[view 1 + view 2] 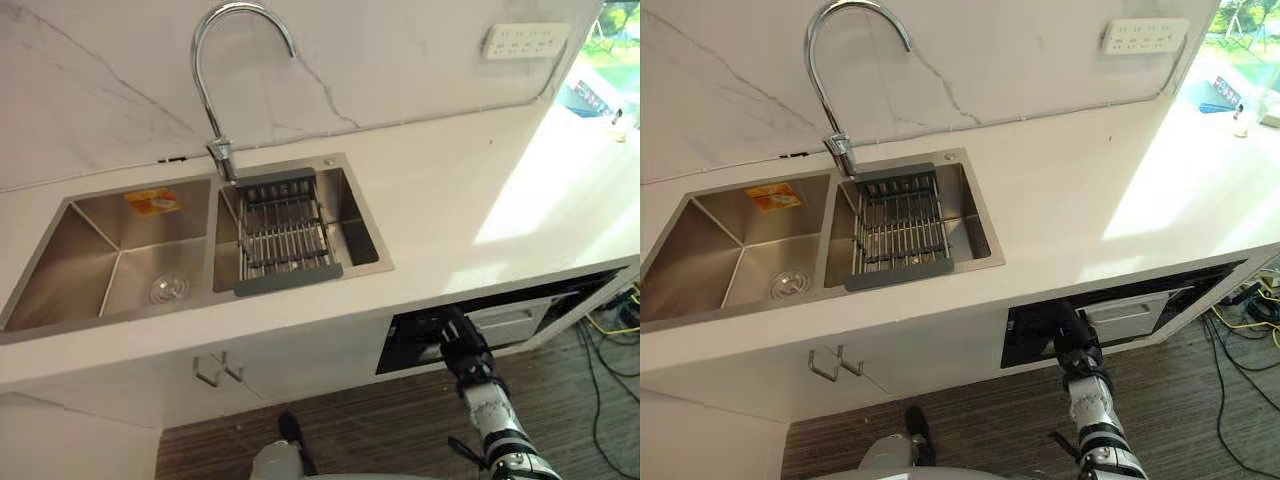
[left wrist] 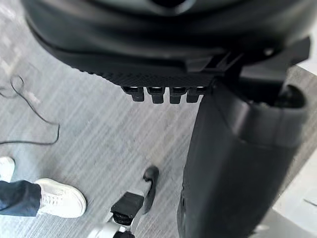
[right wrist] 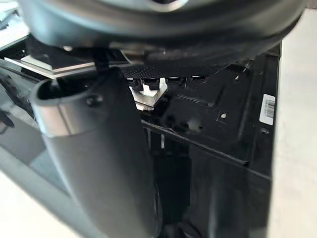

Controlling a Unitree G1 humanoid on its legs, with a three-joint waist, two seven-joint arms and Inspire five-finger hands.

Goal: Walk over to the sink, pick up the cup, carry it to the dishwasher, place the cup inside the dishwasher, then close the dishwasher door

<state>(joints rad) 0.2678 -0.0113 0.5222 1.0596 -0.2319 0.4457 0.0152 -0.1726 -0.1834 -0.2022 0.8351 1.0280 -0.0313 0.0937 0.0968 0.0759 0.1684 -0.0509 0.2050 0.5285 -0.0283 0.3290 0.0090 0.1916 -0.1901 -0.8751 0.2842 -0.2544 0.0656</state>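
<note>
My right hand [image 1: 455, 345] reaches under the counter edge and rests against the black glossy dishwasher door [image 3: 218, 129], right of the sink. Its fingers [image 3: 166, 79] lie straight against the door and hold nothing. The dishwasher front [image 1: 575, 295] stands slightly ajar, and a pale inner part [image 1: 1125, 315] shows in the narrow gap. My left hand [image 2: 163, 49] hangs over the floor with relaxed, empty fingers [image 2: 163, 93]. The steel double sink [image 1: 60, 250] holds a dark drain rack [image 1: 285, 240] in its right basin.
A curved chrome faucet [image 1: 215, 90] rises behind the sink. White countertop [image 1: 460, 200] runs to the right, with a wall socket [image 1: 522, 40] above it. Cabinet handles [image 1: 218, 370] hang below the sink. A person's white shoe [image 2: 54, 198] stands on the grey floor to my left.
</note>
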